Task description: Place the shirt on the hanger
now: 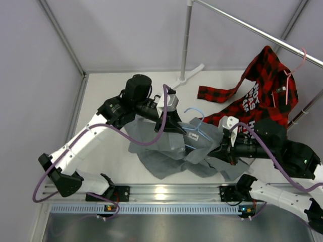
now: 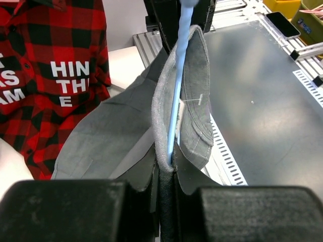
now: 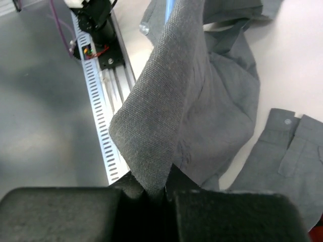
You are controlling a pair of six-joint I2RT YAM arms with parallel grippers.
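Top external view: shirt [image 1: 166,151] lies crumpled on the table [image 1: 111,116] between both arms, partly lifted. Fingers of the left gripper [image 1: 174,126] are clamped on collar fabric folded round the hanger [image 1: 198,130] wire. Fingers of the right gripper [image 1: 217,148] are pinched together on a shirt fold. The hanger sits between the grippers, nearer the left, hook toward the far side. Left wrist view: the wire runs straight away from the fingers. Judgement: the next move opens the left gripper to let go of the fabric and hanger.
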